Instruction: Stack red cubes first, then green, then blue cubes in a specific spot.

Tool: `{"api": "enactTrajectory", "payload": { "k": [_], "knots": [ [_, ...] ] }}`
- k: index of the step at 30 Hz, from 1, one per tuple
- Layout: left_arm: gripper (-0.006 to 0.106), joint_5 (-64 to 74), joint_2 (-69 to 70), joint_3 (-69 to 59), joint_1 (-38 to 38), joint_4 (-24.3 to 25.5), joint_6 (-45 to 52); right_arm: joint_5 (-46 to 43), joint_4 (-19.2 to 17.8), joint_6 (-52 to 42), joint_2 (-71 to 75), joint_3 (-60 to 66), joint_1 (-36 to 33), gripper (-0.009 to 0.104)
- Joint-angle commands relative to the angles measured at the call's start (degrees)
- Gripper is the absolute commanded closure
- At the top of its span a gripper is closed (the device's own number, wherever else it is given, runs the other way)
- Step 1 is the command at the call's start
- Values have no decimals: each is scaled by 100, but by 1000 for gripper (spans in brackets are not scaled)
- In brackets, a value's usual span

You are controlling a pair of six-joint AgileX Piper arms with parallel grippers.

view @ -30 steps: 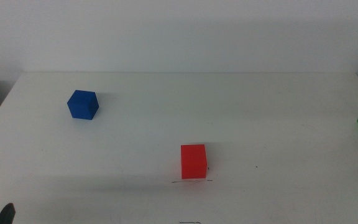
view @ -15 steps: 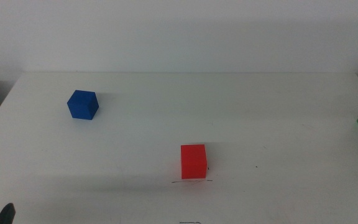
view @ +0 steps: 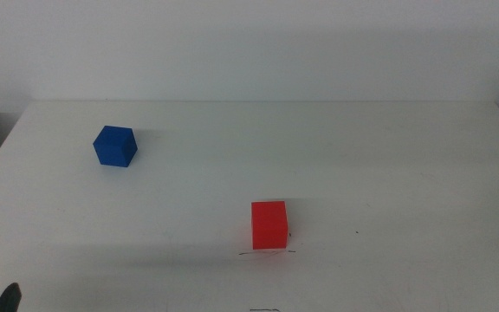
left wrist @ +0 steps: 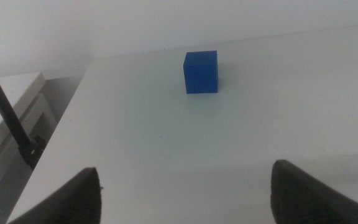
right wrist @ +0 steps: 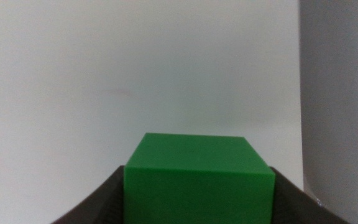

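- Middle view: 1 red cube (view: 269, 224) mid-surface (view: 362, 156), 1 blue cube (view: 115, 146) far left.
- 1 green cube (right wrist: 197, 177) clamped in right pincer (right wrist: 197, 186), right edge.
- Left pincer (left wrist: 185, 193) apart, near corner.

The red cube (view: 269, 224), low in the middle of the frame, has plain matt faces, as do the blue cube (view: 115, 146) at upper left and the green cube (right wrist: 197, 180). The counter (view: 336, 165) is a smooth, matt white surface. The right tool (right wrist: 197, 199) looks dark and dull beside the green faces.
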State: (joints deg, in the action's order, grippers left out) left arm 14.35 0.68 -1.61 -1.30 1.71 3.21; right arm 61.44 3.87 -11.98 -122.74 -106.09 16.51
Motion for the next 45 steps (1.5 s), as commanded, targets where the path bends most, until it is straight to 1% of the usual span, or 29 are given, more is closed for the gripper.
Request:
{"api": "enactTrajectory", "payload": {
  "k": [1, 3, 5, 8, 13, 14, 16, 22, 26, 28, 32, 33, 34, 38, 41, 45],
  "knots": [
    [7, -457, 148, 6, -36, -40, -10, -84, -42, 179, 823, 157, -53, 96],
    [7, -457, 148, 6, -36, -40, -10, -201, -96, 297, 1191, 618, -202, 96],
    [7, -457, 148, 6, -36, -40, -10, -476, -138, 674, 1638, 1174, -398, 96],
    [7, -457, 148, 6, -36, -40, -10, -517, -272, 1265, 2133, 1654, -805, 96],
    [7, -457, 148, 6, -36, -40, -4, -105, -1018, 2297, 2558, 1633, -1866, 96],
    [7, -457, 148, 6, -36, -40, -4, -11, -1134, 2511, 2606, 1595, -2109, 96],
    [7, -457, 148, 6, -36, -40, -4, 85, -1255, 2886, 2648, 1546, -2567, 96],
    [7, -457, 148, 6, -36, -40, -4, 11, -1265, 3989, 2655, 1499, -3912, 96],
    [7, -457, 148, 6, -36, -40, -4, -87, -1259, 4444, 2607, 1492, -4491, 96],
    [7, -457, 148, 6, -36, -40, -4, -94, -1222, 4595, 2579, 1482, -4702, 96],
    [7, -457, 148, 6, -36, -40, -4, 66, -970, 4637, 2436, 1274, -5112, 96],
    [7, -457, 148, 6, -36, -40, -4, 87, -955, 4677, 2395, 1211, -5167, 96],
    [7, -457, 148, 6, -36, -40, -4, 116, -966, 4730, 2331, 1124, -5244, 96],
    [7, -457, 148, 6, -36, -40, -4, 464, -1236, 5030, 1973, 671, -5541, 96],
    [7, -457, 148, 6, -36, -40, -4, 665, -1228, 5118, 1668, 366, -5730, 96],
    [7, -457, 148, 6, -36, -40, -4, 702, -1198, 5118, 1385, 70, -5936, 96]
  ]
}}
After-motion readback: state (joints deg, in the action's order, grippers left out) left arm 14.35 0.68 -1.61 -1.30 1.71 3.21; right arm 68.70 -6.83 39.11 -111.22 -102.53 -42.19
